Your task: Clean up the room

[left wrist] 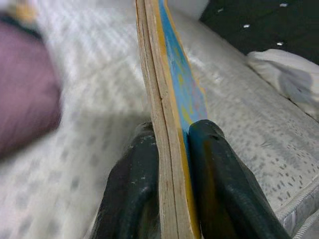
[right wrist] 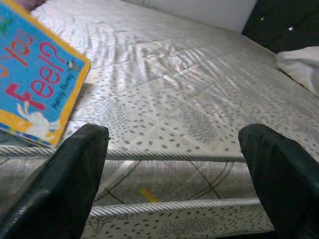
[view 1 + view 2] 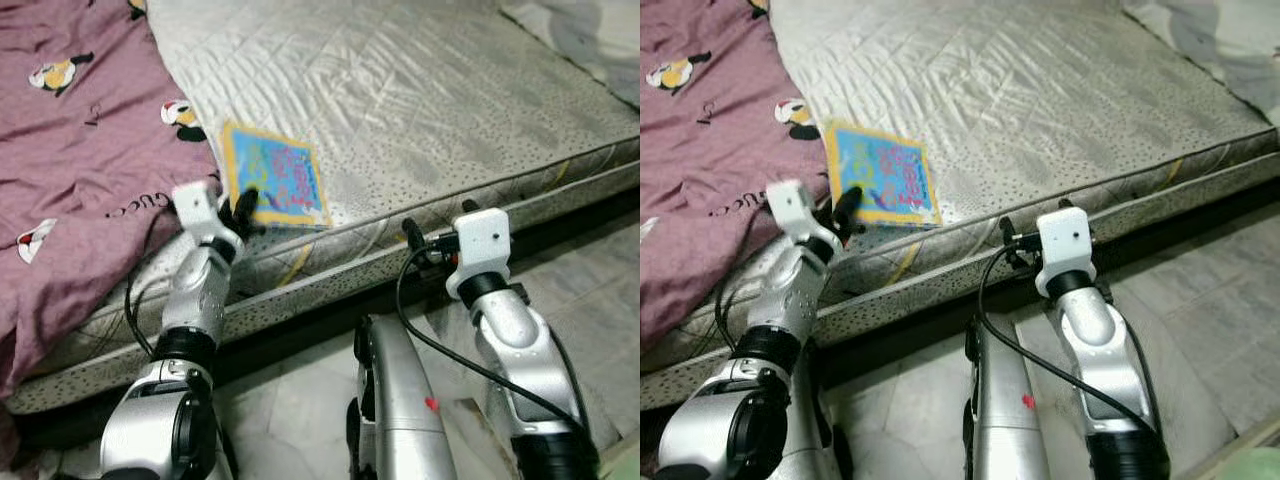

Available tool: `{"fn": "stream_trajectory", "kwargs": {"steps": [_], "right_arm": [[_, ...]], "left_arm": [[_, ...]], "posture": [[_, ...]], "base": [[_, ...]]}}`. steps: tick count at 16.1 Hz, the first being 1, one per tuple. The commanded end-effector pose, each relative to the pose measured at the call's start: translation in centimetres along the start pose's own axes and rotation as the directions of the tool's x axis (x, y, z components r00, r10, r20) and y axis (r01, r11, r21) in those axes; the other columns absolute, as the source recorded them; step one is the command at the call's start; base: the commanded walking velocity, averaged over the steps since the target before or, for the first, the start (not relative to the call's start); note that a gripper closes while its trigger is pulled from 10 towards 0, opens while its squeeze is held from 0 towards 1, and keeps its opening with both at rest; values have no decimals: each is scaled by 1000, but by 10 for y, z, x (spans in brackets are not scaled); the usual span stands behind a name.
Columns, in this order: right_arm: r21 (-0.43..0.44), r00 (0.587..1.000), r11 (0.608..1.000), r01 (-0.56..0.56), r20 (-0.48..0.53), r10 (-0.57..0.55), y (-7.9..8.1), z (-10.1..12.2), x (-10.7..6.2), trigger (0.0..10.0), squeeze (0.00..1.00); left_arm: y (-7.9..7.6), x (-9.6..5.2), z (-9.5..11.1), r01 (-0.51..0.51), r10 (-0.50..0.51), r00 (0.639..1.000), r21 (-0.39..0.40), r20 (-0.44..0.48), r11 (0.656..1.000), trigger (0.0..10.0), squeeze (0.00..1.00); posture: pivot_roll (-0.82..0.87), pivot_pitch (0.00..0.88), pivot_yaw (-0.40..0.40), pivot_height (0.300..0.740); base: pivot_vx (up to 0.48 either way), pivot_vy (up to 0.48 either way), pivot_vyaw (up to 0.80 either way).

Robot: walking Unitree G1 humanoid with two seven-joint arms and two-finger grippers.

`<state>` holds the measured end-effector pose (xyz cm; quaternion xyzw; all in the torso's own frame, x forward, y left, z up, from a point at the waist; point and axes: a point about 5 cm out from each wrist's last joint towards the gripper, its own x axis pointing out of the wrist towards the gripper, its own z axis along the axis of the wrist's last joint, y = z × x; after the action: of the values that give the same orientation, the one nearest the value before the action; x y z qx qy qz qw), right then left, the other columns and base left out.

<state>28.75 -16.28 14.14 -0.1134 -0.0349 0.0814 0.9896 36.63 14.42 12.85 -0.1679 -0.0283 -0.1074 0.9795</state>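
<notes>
A blue and yellow board book is held upright near the front edge of the bare grey mattress. My left gripper is shut on its near left corner; in the left wrist view the book's edge stands clamped between the two black fingers. My right gripper is open, held just in front of the mattress side, to the right of the book. Nothing sits between its fingers.
A maroon blanket with cartoon prints covers the left of the bed, beside the book. A pale pillow or cloth lies at the far right corner. The tiled floor runs along the bed's front.
</notes>
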Motion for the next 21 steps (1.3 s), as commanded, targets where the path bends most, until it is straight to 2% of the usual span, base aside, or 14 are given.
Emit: {"fn": "stream_trajectory", "kwargs": {"steps": [1, 4, 7, 9, 10, 12, 13, 14, 15, 16, 18, 19, 20, 21], "right_arm": [[1, 1000, 1000, -16, 7, 16, 5, -1, 3, 10000, 0], [35, 998, 999, -39, 43, 37, 24, 2, 14, 10000, 0], [69, 998, 997, -27, 62, 23, 35, 0, 18, 10000, 0], [86, 998, 996, -22, 65, 16, 38, -2, 20, 10000, 0], [103, 997, 995, -17, 72, 10, 41, -1, 22, 10000, 0], [158, 997, 987, 4, 79, -17, 40, 0, 21, 10000, 0], [194, 995, 979, 63, 58, -75, 32, -2, 18, 10000, 0], [207, 995, 975, 81, 47, -92, 29, -4, 16, 10000, 0], [260, 992, 958, 121, 12, -128, 22, -10, 10, 10000, 0], [293, 989, 945, 145, -13, -148, 19, -15, 6, 10000, 0], [290, 993, 950, 115, -3, -119, 20, -16, 3, 10000, 0], [293, 992, 949, 120, -1, -125, 19, -15, 5, 10000, 0], [296, 992, 948, 120, 8, -128, 19, -12, 7, 10000, 0], [304, 991, 945, 124, 17, -136, 16, -8, 9, 10000, 0]], "left_arm": [[3, 3, 18, -9, 4, 998, 76, 67, 997, 0, 0], [-7, 3, 54, 19, -71, 976, 243, 206, 970, 0, 0], [-18, -5, 68, 49, -152, 959, 388, 239, 920, 0, 0], [-26, -11, 81, 58, -198, 943, 456, 266, 888, 0, 0], [-32, -19, 93, 51, -223, 932, 502, 287, 863, 0, 0], [-30, -37, 92, 28, -221, 939, 579, 265, 815, 0, 0], [-8, -63, 90, -72, -108, 957, 583, 269, 809, 0, 0], [-1, -72, 89, -113, -60, 960, 578, 272, 808, 0, 0], [6, -88, 85, -141, -25, 964, 588, 265, 796, 0, 0], [8, -99, 79, -145, -11, 969, 600, 248, 787, 0, 0], [10, -107, 65, -160, 50, 978, 565, 205, 809, 8745, 0], [7, -107, 62, -158, 57, 980, 564, 191, 811, 8902, 0], [3, -107, 60, -147, 50, 982, 562, 183, 814, 10000, 0], [-3, -105, 59, -137, 43, 983, 558, 178, 819, 10000, 0]], "posture": [[-123, 20, -10, 466], [-71, 15, 23, 466], [-18, 6, 36, 466], [2, 4, 43, 466], [9, 7, 46, 466], [10, 15, 50, 466], [-7, 18, 56, 466], [-3, 19, 56, 466], [14, 15, 53, 466], [31, 9, 53, 466], [26, 0, 54, 494], [24, 0, 54, 509], [16, 0, 57, 519], [11, 0, 61, 534]], "base": [[0, 0, 0], [0, 0, 0], [0, 0, 0], [0, 0, 0], [0, 0, 0], [0, 0, 0], [0, 0, 0], [0, 0, 0], [0, 0, 0], [0, 0, 0], [0, 0, 0], [0, 0, 0], [0, 0, 0], [0, 0, 0]]}}
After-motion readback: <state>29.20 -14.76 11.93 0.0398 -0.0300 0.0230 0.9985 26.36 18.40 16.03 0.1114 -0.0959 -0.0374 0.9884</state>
